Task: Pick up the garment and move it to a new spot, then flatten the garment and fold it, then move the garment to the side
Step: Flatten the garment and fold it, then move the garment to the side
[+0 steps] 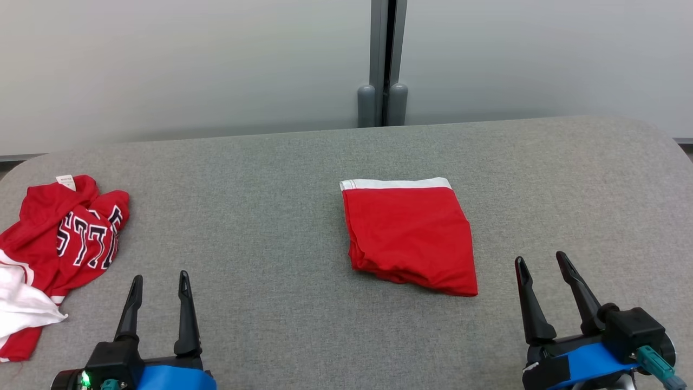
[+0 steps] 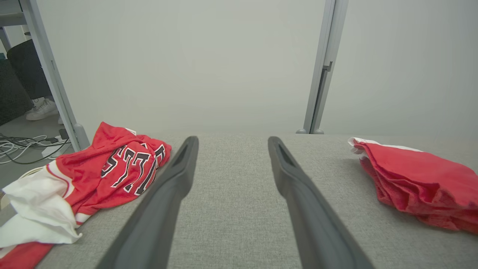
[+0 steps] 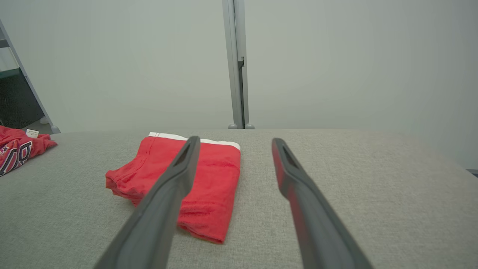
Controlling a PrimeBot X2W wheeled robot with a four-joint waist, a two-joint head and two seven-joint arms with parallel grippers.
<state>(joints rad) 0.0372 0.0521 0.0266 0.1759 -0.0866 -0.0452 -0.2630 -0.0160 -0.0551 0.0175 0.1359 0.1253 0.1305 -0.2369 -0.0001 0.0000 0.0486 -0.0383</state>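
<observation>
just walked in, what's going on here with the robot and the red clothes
Nothing is held right now. The left tool and right tool hang open over the grey table. A folded red garment lies mid-table, apart from both. A crumpled red jersey sits at the robot's far left, not flattened or folded.

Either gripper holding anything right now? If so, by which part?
Nothing held. Left gripper and right gripper are open and empty; the folded red garment lies untouched.

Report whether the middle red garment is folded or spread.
Folded: the garment lies as a compact rectangle, with stacked layers visible along its near edge.
</observation>
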